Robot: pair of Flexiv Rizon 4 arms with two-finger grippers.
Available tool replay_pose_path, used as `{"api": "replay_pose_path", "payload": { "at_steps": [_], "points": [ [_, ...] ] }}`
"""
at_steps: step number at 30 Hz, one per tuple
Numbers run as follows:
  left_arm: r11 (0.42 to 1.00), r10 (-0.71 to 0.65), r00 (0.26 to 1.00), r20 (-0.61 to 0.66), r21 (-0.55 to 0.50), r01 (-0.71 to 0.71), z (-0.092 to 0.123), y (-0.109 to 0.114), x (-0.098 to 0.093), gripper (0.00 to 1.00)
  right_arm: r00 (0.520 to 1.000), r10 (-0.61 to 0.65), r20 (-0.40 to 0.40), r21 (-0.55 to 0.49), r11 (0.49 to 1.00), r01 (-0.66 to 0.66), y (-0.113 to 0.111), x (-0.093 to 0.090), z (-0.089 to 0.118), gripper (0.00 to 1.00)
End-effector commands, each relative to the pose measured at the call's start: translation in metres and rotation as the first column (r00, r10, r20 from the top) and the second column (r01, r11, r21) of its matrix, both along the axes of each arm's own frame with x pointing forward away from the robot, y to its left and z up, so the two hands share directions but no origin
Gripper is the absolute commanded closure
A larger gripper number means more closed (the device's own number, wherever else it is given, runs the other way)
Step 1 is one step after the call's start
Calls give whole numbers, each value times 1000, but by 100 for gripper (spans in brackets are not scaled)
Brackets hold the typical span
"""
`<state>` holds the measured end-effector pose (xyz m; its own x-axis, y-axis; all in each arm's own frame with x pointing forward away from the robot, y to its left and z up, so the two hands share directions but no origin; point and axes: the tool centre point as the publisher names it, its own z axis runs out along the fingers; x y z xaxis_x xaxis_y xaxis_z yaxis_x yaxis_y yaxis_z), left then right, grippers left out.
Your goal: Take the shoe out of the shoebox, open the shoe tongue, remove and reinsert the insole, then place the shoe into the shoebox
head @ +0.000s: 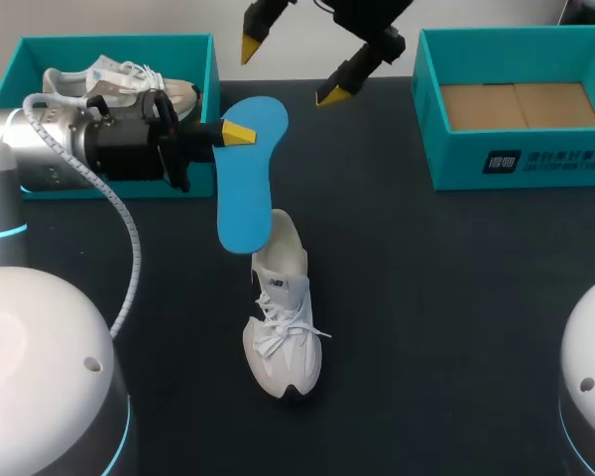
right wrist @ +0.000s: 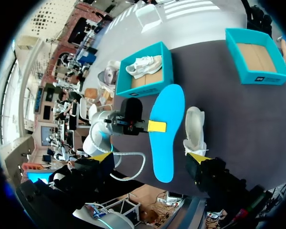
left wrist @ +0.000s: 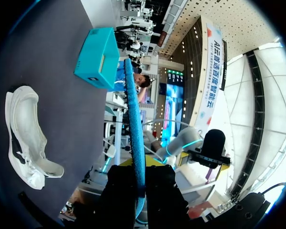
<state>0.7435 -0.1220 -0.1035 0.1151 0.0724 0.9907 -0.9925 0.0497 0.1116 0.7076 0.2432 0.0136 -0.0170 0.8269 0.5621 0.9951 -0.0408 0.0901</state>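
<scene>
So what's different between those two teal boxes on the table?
The left box holds a white shoe; the right box holds nothing, and its brown cardboard bottom is bare. The left arm lies across the front of the left box, while nothing covers the right box. Both are teal, open-topped and stand at the table's far side.

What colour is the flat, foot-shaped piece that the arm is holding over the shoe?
The insole is bright blue all over; the right wrist view shows it best.
</scene>
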Motion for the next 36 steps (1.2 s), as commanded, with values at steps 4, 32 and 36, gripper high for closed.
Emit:
{"api": "replay_pose_path", "payload": {
  "at_steps": [4,32,36],
  "points": [
    [1000,18,1000,-10,13,-17,-2,1,-1,100,998,-39,46,-407,912,55,18,2,3,0],
    [1000,24,1000,-8,14,-24,-2,2,-1,100,998,-57,10,-767,641,44,45,5,-10,0],
    [1000,24,1000,-8,14,-24,-2,2,-1,100,998,-58,21,-760,647,54,44,5,-10,0]
  ]
}}
